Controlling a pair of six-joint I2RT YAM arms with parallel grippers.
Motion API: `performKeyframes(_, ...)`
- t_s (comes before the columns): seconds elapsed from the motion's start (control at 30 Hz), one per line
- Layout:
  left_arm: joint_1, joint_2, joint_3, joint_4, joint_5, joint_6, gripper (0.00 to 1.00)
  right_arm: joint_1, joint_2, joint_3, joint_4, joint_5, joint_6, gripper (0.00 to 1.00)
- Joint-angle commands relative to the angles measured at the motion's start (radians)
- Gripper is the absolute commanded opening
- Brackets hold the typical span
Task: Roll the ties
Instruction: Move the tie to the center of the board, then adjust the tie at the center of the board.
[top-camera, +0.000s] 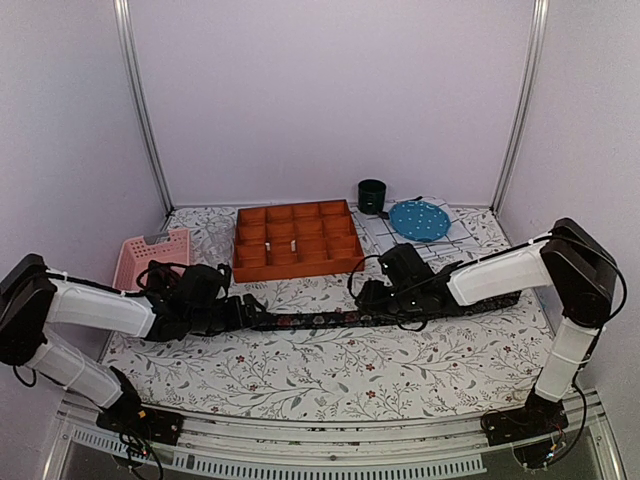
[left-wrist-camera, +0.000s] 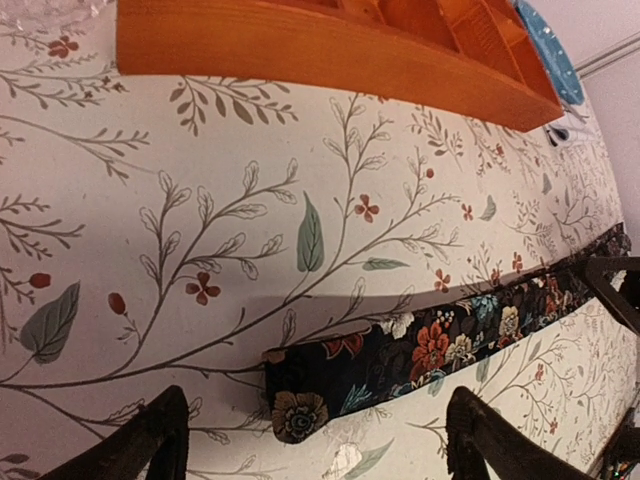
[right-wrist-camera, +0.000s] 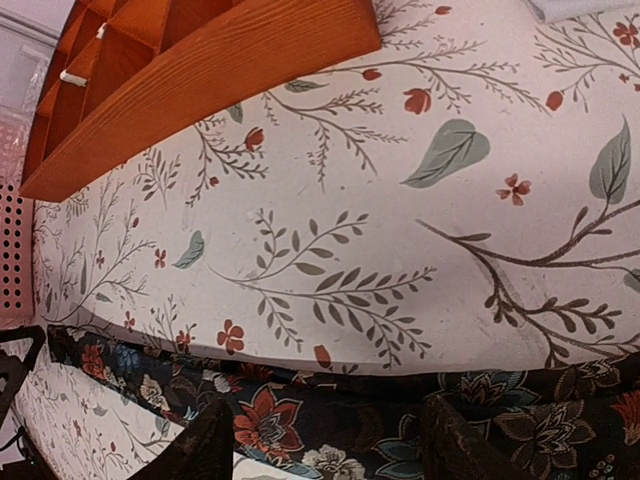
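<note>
Floral-cloth tabletop (top-camera: 330, 375): one tie (top-camera: 320, 320) laid flat, straight, parallel to the near edge, mid-table.
Left gripper (left-wrist-camera: 315, 410) has its fingers spread astride the tie's blunt end, toward the left edge, presumably the roll's starting point; right gripper (right-wrist-camera: 325, 425), likewise spread, is over the tie near its middle, probably to keep it taut. Neither grips it.

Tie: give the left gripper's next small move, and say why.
Probably lower the left gripper and close it on the tie at its near end. That end lies flat and unrolled between the open jaws, not yet gripped, and a roll would likely start there.
</note>
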Motion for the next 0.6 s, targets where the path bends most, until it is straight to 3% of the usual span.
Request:
performKeyframes(0.0, 0.026, 0.047, 0.006, 0.068, 0.07, -0.02, 0.86, 0.013, -0.166, 0.056, -0.079, -0.052, -0.041, 0.62)
performKeyframes(0.23, 0.05, 0.1, -0.009, 0.133, 0.135, -0.027, 0.78, 0.04, -0.207, 0.056, 0.003, -0.099, -0.052, 0.62)
performKeyframes(0.57, 0.078, 0.137, -0.054, 0.2, 0.163, -0.017, 0.52, 0.06, -0.226, 0.064, 0.05, -0.099, -0.072, 0.61)
